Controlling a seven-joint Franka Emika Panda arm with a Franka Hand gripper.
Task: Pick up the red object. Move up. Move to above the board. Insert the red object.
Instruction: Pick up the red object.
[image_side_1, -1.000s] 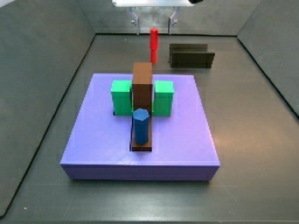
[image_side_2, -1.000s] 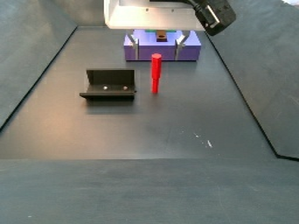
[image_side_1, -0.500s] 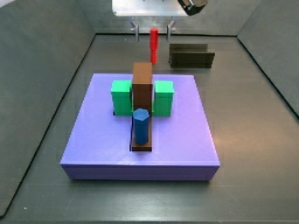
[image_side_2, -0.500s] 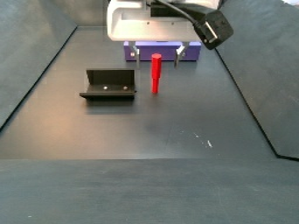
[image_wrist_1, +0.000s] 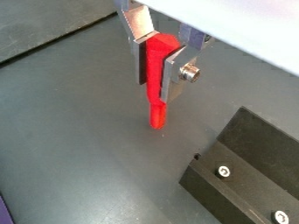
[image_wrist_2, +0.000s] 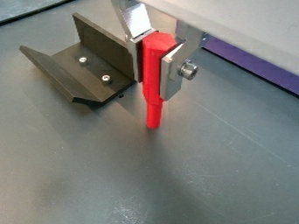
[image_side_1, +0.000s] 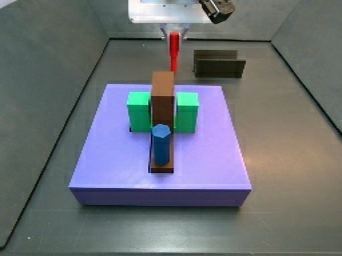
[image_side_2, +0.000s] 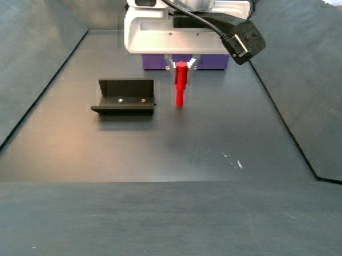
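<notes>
Now | hand (image_wrist_2: 156, 54) clamped on red object (image_wrist_2: 155, 83) | rod upright between fingers, beside fixture (image_wrist_2: 87, 61)

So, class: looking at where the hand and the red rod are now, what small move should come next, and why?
Probably lift the red object: the fingers grip its top, which stands upright on the floor beside the fixture.

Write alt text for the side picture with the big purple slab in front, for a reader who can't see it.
The gripper at the far end of the floor has its fingers around the top of an upright red object. In front lies the board, carrying two green blocks and a blue peg; the fixture stands behind it.
</notes>
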